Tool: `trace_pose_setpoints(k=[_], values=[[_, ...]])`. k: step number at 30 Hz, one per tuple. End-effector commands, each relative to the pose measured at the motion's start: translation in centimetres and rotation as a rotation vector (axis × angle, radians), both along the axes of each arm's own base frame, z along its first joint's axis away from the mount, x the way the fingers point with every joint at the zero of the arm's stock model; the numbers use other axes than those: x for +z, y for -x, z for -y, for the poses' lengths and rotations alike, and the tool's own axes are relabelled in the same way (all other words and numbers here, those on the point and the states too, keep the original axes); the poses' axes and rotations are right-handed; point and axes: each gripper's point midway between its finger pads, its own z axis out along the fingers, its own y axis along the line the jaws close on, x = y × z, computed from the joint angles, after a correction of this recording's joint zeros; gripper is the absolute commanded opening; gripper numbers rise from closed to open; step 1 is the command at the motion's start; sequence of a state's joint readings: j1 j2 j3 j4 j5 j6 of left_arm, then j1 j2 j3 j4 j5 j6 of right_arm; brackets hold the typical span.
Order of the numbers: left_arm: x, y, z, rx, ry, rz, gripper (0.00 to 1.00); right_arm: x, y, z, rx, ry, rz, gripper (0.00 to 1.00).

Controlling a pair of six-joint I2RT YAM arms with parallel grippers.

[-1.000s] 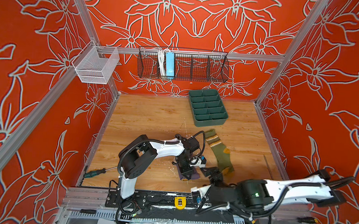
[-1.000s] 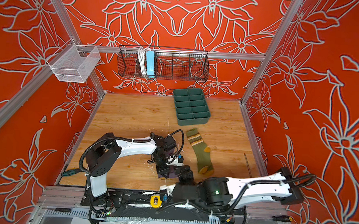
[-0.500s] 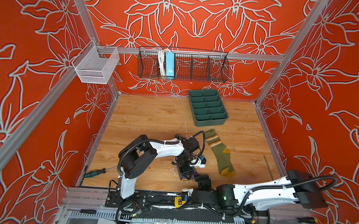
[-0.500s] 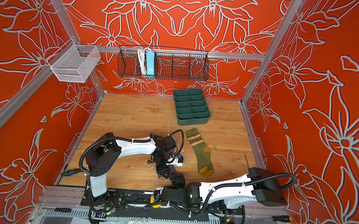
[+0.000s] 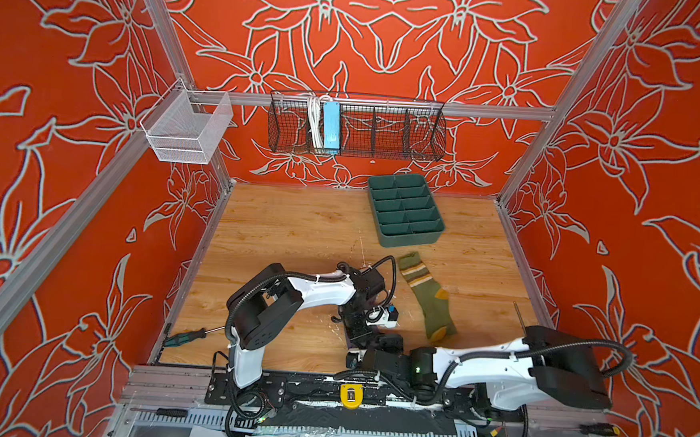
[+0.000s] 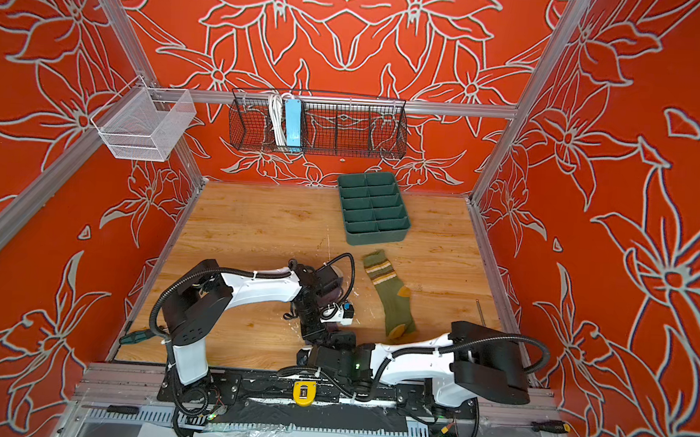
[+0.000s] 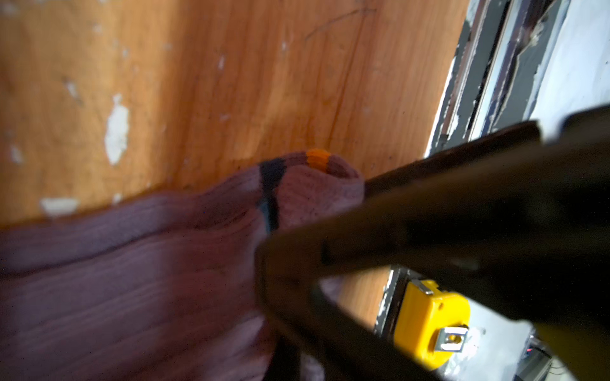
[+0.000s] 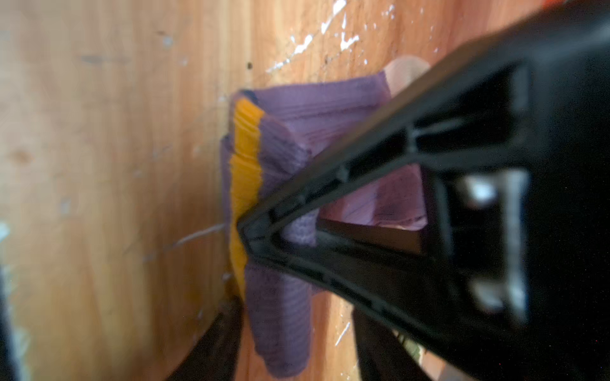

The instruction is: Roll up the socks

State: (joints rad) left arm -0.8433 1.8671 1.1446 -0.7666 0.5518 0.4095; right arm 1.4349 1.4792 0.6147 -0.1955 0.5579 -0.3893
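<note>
R gripper (image 8: 252, 231) pinching purple sock (image 8: 280, 316), cables (image 5: 313, 122) in basket (image 5: 425, 130)

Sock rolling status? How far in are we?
Done: nothing fully rolled. In hand: the purple sock is bunched into folds; the right gripper is shut on its yellow-striped cuff, and the left gripper is over the sock, grip unclear. To do: finish that roll, then the olive sock, which lies flat and untouched.
</note>
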Motion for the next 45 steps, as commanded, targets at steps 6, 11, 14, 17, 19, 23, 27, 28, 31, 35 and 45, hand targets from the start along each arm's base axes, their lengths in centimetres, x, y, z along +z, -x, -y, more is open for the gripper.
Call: trace_pose_setpoints(k=[6, 11, 14, 17, 19, 23, 27, 28, 31, 35, 45], values=[[1.2, -0.2, 0.6, -0.004, 0.056, 0.046, 0.0, -3.0, 1.6, 0.1, 0.06, 0.104, -0.112, 0.07], [2.3, -2.0, 0.5, 0.017, 0.066, 0.168, 0.19, -2.3, 2.9, 0.7, 0.079, 0.119, -0.19, 0.0], [3.6, -2.8, 0.5, 0.029, 0.104, 0.25, 0.44, -2.2, 3.8, 1.2, 0.087, 0.14, -0.255, 0.0], [4.9, -3.0, 0.3, 0.026, 0.145, 0.296, 0.6, -2.2, 4.0, 1.3, 0.076, 0.147, -0.291, 0.0], [5.6, -3.0, 0.1, 0.021, 0.161, 0.321, 0.66, -2.2, 3.9, 1.3, 0.066, 0.15, -0.305, 0.0], [7.2, -4.4, -0.9, 0.041, 0.169, 0.447, 0.7, -2.1, 3.7, 1.4, 0.046, 0.156, -0.356, 0.0], [11.6, -8.8, -3.6, 0.159, 0.169, 0.768, 0.76, -1.6, 3.3, 1.1, 0.024, 0.173, -0.439, 0.0], [13.6, -10.0, -4.6, 0.199, 0.174, 0.878, 0.77, -1.5, 3.1, 0.9, 0.01, 0.173, -0.461, 0.0], [21.3, -12.6, -8.3, 0.319, 0.205, 1.238, 0.83, -1.2, 2.7, 0.4, -0.014, 0.173, -0.519, 0.0], [32.6, -9.9, -12.1, 0.345, 0.395, 1.617, 0.94, -1.1, 2.5, -0.5, -0.036, 0.148, -0.577, 0.0], [29.2, -1.2, -12.0, -0.176, 0.465, 1.428, 1.0, -0.6, 2.6, -1.2, -0.166, 0.157, -0.925, 0.0]])
